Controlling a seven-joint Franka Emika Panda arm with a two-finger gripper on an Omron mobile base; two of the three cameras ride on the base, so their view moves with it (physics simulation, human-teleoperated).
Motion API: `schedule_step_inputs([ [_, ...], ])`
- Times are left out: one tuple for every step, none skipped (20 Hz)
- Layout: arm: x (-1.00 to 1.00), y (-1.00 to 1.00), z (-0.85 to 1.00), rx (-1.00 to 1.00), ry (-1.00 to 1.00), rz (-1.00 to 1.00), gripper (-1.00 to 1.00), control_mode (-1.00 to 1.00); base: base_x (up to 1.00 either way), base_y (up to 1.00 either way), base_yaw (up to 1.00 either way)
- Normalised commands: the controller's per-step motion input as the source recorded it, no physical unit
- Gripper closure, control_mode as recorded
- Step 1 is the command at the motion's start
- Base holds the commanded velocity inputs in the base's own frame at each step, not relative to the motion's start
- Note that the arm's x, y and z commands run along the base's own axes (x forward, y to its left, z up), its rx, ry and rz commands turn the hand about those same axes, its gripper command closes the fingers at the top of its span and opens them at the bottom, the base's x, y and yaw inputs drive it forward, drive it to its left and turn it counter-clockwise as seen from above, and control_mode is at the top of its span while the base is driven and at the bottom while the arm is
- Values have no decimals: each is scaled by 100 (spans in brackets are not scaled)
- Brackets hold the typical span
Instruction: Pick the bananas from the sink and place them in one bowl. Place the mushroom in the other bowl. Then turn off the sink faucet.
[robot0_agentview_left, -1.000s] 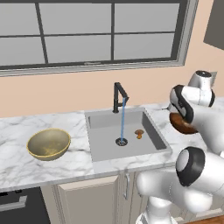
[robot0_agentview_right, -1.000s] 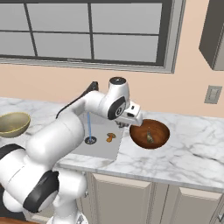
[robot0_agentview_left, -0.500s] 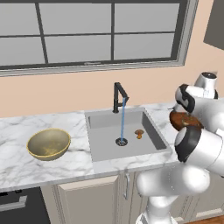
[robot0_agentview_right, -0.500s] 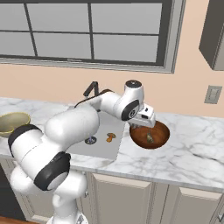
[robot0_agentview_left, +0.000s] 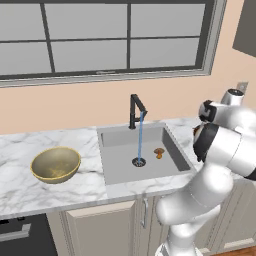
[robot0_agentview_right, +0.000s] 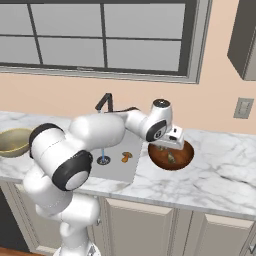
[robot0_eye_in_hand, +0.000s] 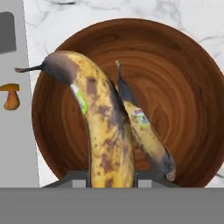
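My gripper (robot0_eye_in_hand: 109, 177) is shut on a spotted yellow banana (robot0_eye_in_hand: 103, 127) and holds it just above the dark reddish-brown bowl (robot0_eye_in_hand: 183, 96). A second banana (robot0_eye_in_hand: 146, 135) lies inside that bowl. From the right base the gripper (robot0_agentview_right: 172, 144) hangs over the bowl (robot0_agentview_right: 186, 159) on the counter right of the sink (robot0_agentview_right: 117, 167). The orange-brown mushroom (robot0_agentview_right: 126, 157) (robot0_agentview_left: 159, 153) lies on the sink floor near the drain. The black faucet (robot0_agentview_left: 136, 110) still runs a thin blue stream. The brassy bowl (robot0_agentview_left: 55, 164) stands left of the sink (robot0_agentview_left: 120, 167).
White marble counter (robot0_agentview_right: 220, 170) stretches right of the brown bowl. A window and peach wall rise behind the sink. My own arm arches over the sink's right side in the right base view. A wall switch (robot0_agentview_right: 243, 107) sits at the far right.
The arm has shifted slightly right, and the banana still hangs over the brown bowl. Mushroom, brassy bowl and water stream are unchanged.
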Motion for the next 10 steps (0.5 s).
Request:
schedule_step_inputs([
  [1, -29, -21, 0, 12, 0, 100, -100, 0, 0, 0],
  [7, -26, -21, 0, 12, 0, 100, -100, 0, 0, 0],
  [15, -29, -18, 0, 11, 0, 100, -100, 0, 0, 0],
  [13, -31, -21, 0, 13, 0, 100, -100, 0, 0, 0],
  [11, -29, -27, 0, 13, 1, 100, -100, 0, 0, 0],
  [21, -21, -28, 0, 12, 1, 100, -100, 0, 0, 0],
  [26, -15, -33, 0, 10, 1, 100, -100, 0, 0, 0],
  [28, -14, -41, 0, 7, 2, 100, -100, 0, 0, 0],
  [26, -17, -34, 0, 7, 2, 100, -100, 0, 0, 0],
  [0, -21, -6, 0, 4, 2, 100, -100, 0, 0, 0],
])
